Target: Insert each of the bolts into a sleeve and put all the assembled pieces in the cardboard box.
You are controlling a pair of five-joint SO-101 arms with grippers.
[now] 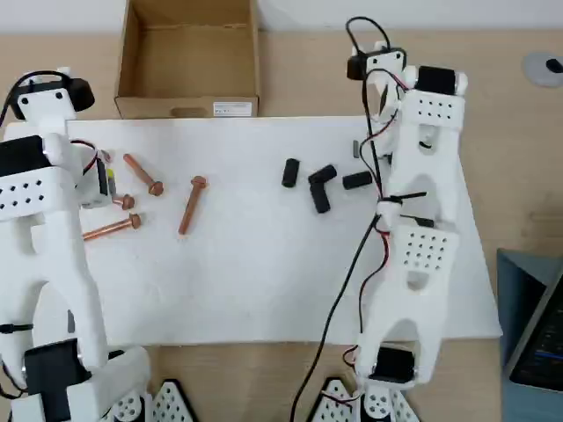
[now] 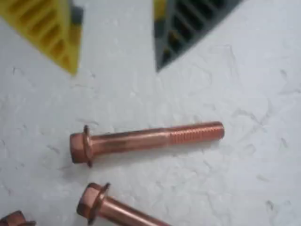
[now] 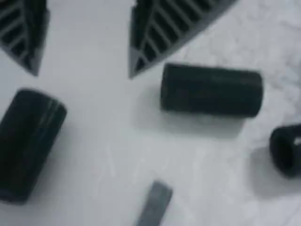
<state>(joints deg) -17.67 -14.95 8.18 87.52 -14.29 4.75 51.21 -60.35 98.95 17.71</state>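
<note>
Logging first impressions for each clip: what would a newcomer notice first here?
Scattered copper bolts lie on the left of the white mat, black sleeves clustered to the right, none yet joined. The left gripper hangs open over a bolt, the right gripper open over sleeves. The cardboard box sits past the mat's far edge.

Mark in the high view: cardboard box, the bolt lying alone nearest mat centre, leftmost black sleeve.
cardboard box point(image 1: 167, 106), high view, on its front wall.
lone bolt point(image 1: 192, 207), high view, mid-shank.
leftmost sleeve point(image 1: 290, 173), high view, middle of its side.
</note>
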